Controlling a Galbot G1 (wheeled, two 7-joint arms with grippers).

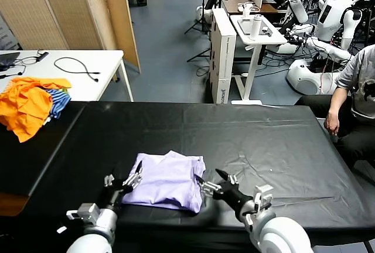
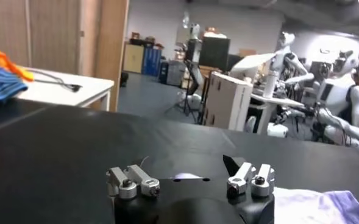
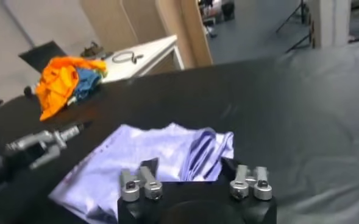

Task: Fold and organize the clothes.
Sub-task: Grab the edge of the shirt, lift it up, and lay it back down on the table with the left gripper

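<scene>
Black sheet-covered tabletop (image 1: 246, 142): the pale lavender short-sleeved cotton T-shirt (image 1: 168, 181) lies near the front edge as a compact, roughly square bundle, plain side up, layered folds stacked along its right edge.

Step, as I read it: folding looks about done, both arms off the cloth. Next move calls for either squaring up the loose right-hand layers or picking up the whole bundle to put it away; a lift needs both sides pinched through all layers or it will sag open.

Heap of orange and blue-striped garments (image 1: 30, 103) sits far left, well apart, not in play.

Right end effector (image 1: 209, 183): fingers spread wide, empty, tips just beside the shirt's right edge.

Left end effector (image 1: 123, 180): also wide, empty, at the shirt's left edge; contact unclear.
</scene>
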